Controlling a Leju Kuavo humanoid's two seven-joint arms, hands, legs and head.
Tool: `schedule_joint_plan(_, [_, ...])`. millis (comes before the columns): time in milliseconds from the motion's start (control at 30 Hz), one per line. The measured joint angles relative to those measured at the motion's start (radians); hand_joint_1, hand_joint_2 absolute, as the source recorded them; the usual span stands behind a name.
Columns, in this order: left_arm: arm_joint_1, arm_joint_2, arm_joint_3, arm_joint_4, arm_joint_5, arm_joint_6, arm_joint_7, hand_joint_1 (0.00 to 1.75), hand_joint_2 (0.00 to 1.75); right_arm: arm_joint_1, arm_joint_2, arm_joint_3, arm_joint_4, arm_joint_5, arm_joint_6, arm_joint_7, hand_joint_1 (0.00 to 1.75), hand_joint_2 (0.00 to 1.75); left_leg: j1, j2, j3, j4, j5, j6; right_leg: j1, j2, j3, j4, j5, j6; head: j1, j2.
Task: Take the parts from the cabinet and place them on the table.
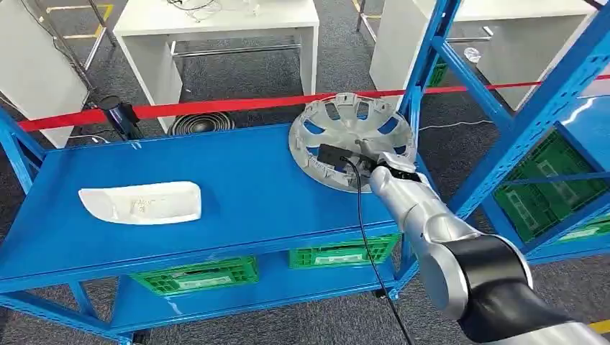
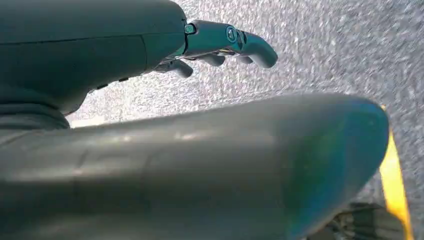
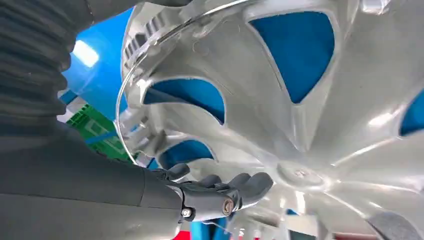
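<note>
Blue metal shelving (image 1: 237,194) fills the head view, standing on grey carpet with a red barrier tape (image 1: 216,106) and white counters (image 1: 216,21) behind it. On the top shelf lies a silver wheel cover (image 1: 345,136), inner side up and tilted, its far edge raised above the shelf's right end; a white curved panel (image 1: 140,203) lies well apart, toward the left end. The right robot hand (image 1: 381,164) reaches the cover's near rim, but from above the wrist and a black cable (image 1: 363,230) hide most of its fingers. The right wrist view looks close along the cover's spokes (image 3: 300,125), with blue shelf showing through the openings; there the fingers (image 3: 240,187) curl against the cover's inner face, though whether they truly grip the rim cannot be told. Green crates (image 1: 198,274) on the lower shelf are partly cut off by the shelf edge. The left robot hand (image 2: 220,47) hangs over speckled carpet, fingers loosely spread and holding nothing, with a yellow floor line (image 2: 395,190) nearby.
</note>
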Motion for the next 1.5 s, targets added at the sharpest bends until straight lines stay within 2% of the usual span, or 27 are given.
schedule_joint_plan(33, [-0.001,0.000,0.000,0.000,0.000,-0.003,0.000,0.00,0.00,0.002,-0.003,-0.001,0.001,0.001,0.002,0.000,0.00,1.75,-0.001,0.000,0.005,0.000,-0.006,0.003,0.000,0.000,-0.057,0.083,-0.023,0.002,0.000,0.000])
schedule_joint_plan(67, [0.000,0.000,0.000,0.000,0.000,-0.004,0.000,0.00,0.00,0.005,-0.005,-0.001,0.003,0.002,0.003,0.000,0.00,1.75,-0.002,-0.001,0.010,0.000,-0.012,0.004,0.000,0.000,-0.102,0.139,-0.027,0.002,0.000,0.000])
schedule_joint_plan(100, [0.001,0.000,0.000,0.000,0.000,-0.003,0.001,0.00,0.00,0.009,-0.006,-0.001,0.003,0.005,0.005,0.000,0.00,1.75,-0.002,-0.003,0.019,0.000,-0.018,0.004,0.000,0.000,-0.127,0.150,-0.007,0.001,0.000,0.000])
schedule_joint_plan(133, [0.004,0.000,0.000,0.000,0.000,-0.003,0.001,0.00,0.00,0.011,-0.006,-0.002,0.003,0.007,0.008,0.000,0.00,1.75,-0.002,-0.004,0.028,0.000,-0.024,0.003,0.000,0.000,-0.131,0.113,0.043,-0.001,0.000,0.000])
schedule_joint_plan(200, [0.003,0.000,0.001,0.000,0.001,-0.003,0.001,0.00,0.00,0.008,-0.006,-0.002,0.003,0.008,0.010,0.001,0.00,1.75,-0.003,-0.006,0.042,0.002,-0.033,-0.001,0.002,0.000,-0.088,-0.049,0.164,-0.013,0.000,0.000])
schedule_joint_plan(233, [0.002,-0.001,0.001,0.000,0.001,-0.003,0.000,0.00,0.00,0.006,-0.006,-0.002,0.003,0.008,0.012,0.002,0.00,1.75,-0.003,-0.006,0.043,0.002,-0.035,-0.004,0.005,-0.002,-0.072,-0.116,0.194,-0.021,0.000,0.000])
schedule_joint_plan(267, [-0.001,-0.002,0.001,0.000,0.000,-0.003,0.000,0.00,0.00,0.003,-0.006,-0.002,0.003,0.008,0.012,0.003,0.00,1.75,-0.011,-0.010,0.043,0.008,-0.040,-0.012,0.011,-0.003,-0.071,-0.127,0.188,-0.024,-0.001,0.000])
schedule_joint_plan(300, [-0.001,-0.002,0.001,-0.001,0.000,-0.003,-0.001,0.00,0.00,0.002,-0.006,-0.002,0.003,0.008,0.012,0.003,0.00,1.75,-0.009,-0.011,0.041,0.006,-0.041,-0.016,0.009,-0.002,-0.070,-0.130,0.191,-0.024,0.000,0.000])
schedule_joint_plan(333, [0.001,0.000,0.001,-0.001,0.000,-0.003,-0.001,0.00,0.00,0.002,-0.006,-0.002,0.003,0.008,0.012,0.003,0.00,1.75,-0.013,-0.011,0.042,0.007,-0.056,-0.001,0.007,-0.002,-0.065,-0.133,0.193,-0.015,-0.001,0.000])
schedule_joint_plan(367, [0.003,0.000,0.002,-0.001,0.000,-0.003,-0.001,0.00,0.00,0.003,-0.006,-0.002,0.003,0.008,0.012,0.003,0.00,1.75,-0.012,-0.009,0.043,0.005,-0.042,0.002,0.008,-0.001,-0.065,-0.133,0.195,-0.018,-0.001,0.000])
schedule_joint_plan(400, [0.003,0.000,0.002,-0.001,0.000,-0.003,-0.001,0.00,0.00,0.002,-0.007,-0.002,0.003,0.008,0.012,0.003,0.00,1.75,-0.011,-0.009,0.045,0.002,-0.041,-0.013,0.009,-0.001,-0.065,-0.132,0.195,-0.021,-0.001,0.000])
schedule_joint_plan(433, [0.003,0.000,0.002,-0.001,-0.001,-0.003,-0.001,0.00,0.00,0.003,-0.008,-0.002,0.003,0.008,0.012,0.003,0.00,1.75,-0.011,-0.009,0.047,-0.001,-0.039,-0.017,0.009,0.000,-0.065,-0.132,0.195,-0.024,0.000,0.000])
schedule_joint_plan(733, [0.002,0.000,0.002,-0.001,-0.004,-0.003,-0.002,0.00,0.00,0.003,-0.012,-0.002,0.003,0.008,0.012,0.012,0.02,1.75,-0.011,-0.009,0.051,-0.009,-0.038,-0.023,0.009,0.002,-0.065,-0.132,0.192,-0.030,-0.001,0.000])
schedule_joint_plan(767, [0.002,0.000,0.002,-0.001,-0.006,-0.003,-0.002,0.00,0.00,0.003,-0.012,-0.002,0.003,0.008,0.012,0.014,1.29,1.75,-0.011,-0.009,0.051,-0.009,-0.038,-0.023,0.009,0.002,-0.065,-0.132,0.192,-0.030,0.000,0.000])
schedule_joint_plan(800, [0.002,0.000,0.002,-0.001,-0.007,-0.003,-0.002,0.00,0.00,0.003,-0.012,-0.002,0.003,0.008,0.012,0.014,1.66,1.75,-0.011,-0.009,0.051,-0.009,-0.038,-0.023,0.009,0.002,-0.065,-0.132,0.192,-0.031,0.000,0.000])
schedule_joint_plan(833, [0.002,0.000,0.002,-0.001,-0.008,-0.004,-0.002,0.00,0.00,0.003,-0.013,-0.002,0.003,0.008,0.012,0.016,1.50,1.75,-0.010,-0.009,0.051,-0.009,-0.038,-0.023,0.009,0.002,-0.065,-0.132,0.192,-0.031,0.000,0.000])
schedule_joint_plan(867, [0.002,0.000,0.002,-0.001,-0.008,-0.004,-0.002,0.00,0.00,0.003,-0.013,-0.002,0.003,0.008,0.012,0.017,1.62,1.75,-0.011,-0.009,0.051,-0.009,-0.038,-0.023,0.009,0.002,-0.065,-0.133,0.192,-0.031,-0.001,0.000])
schedule_joint_plan(933, [0.002,0.000,0.002,-0.001,-0.009,-0.005,-0.002,0.00,0.00,0.005,-0.013,-0.002,0.003,0.008,0.013,0.017,1.61,1.75,-0.012,-0.009,0.051,-0.009,-0.039,-0.023,0.009,0.002,-0.065,-0.133,0.192,-0.030,-0.001,0.000])
schedule_joint_plan(967, [0.002,0.000,0.002,-0.001,-0.008,-0.005,-0.002,0.00,0.00,0.005,-0.013,-0.002,0.003,0.009,0.014,0.016,1.29,1.75,-0.012,-0.009,0.051,-0.009,-0.039,-0.023,0.009,0.002,-0.064,-0.134,0.192,-0.030,-0.001,0.000])
schedule_joint_plan(1000, [0.002,0.000,0.002,-0.001,-0.007,-0.004,-0.002,0.00,0.00,0.005,-0.013,-0.002,0.003,0.010,0.014,0.017,1.34,1.75,-0.012,-0.010,0.051,-0.009,-0.039,-0.022,0.008,0.002,-0.064,-0.134,0.192,-0.030,-0.001,0.000])
schedule_joint_plan(1200, [0.002,-0.003,0.009,-0.001,-0.006,-0.003,-0.003,0.00,0.00,0.005,-0.010,-0.002,0.003,0.011,0.017,0.014,1.34,1.75,-0.012,-0.012,0.051,-0.009,-0.039,-0.022,0.008,0.000,-0.062,-0.137,0.192,-0.029,-0.001,0.000])
schedule_joint_plan(1233, [0.002,-0.003,0.009,-0.001,-0.005,-0.003,-0.003,0.00,0.00,0.005,-0.009,-0.002,0.003,0.011,0.017,0.014,1.62,1.75,-0.013,-0.013,0.051,-0.009,-0.039,-0.022,0.008,-0.001,-0.061,-0.137,0.192,-0.029,-0.001,0.000])
schedule_joint_plan(1300, [0.002,-0.003,0.009,-0.001,-0.005,-0.003,-0.003,0.00,0.00,0.005,-0.008,-0.002,0.003,0.011,0.017,0.014,1.75,1.75,-0.013,-0.017,0.051,-0.009,-0.039,-0.022,0.007,-0.004,-0.060,-0.137,0.191,-0.028,-0.001,0.000])
schedule_joint_plan(1500, [0.002,-0.003,0.009,-0.001,-0.009,-0.003,-0.006,0.00,0.00,0.005,-0.005,-0.002,0.003,0.008,0.018,0.016,1.75,1.75,-0.013,-0.020,0.051,-0.009,-0.039,-0.021,0.007,-0.007,-0.058,-0.139,0.191,-0.027,-0.001,0.000])
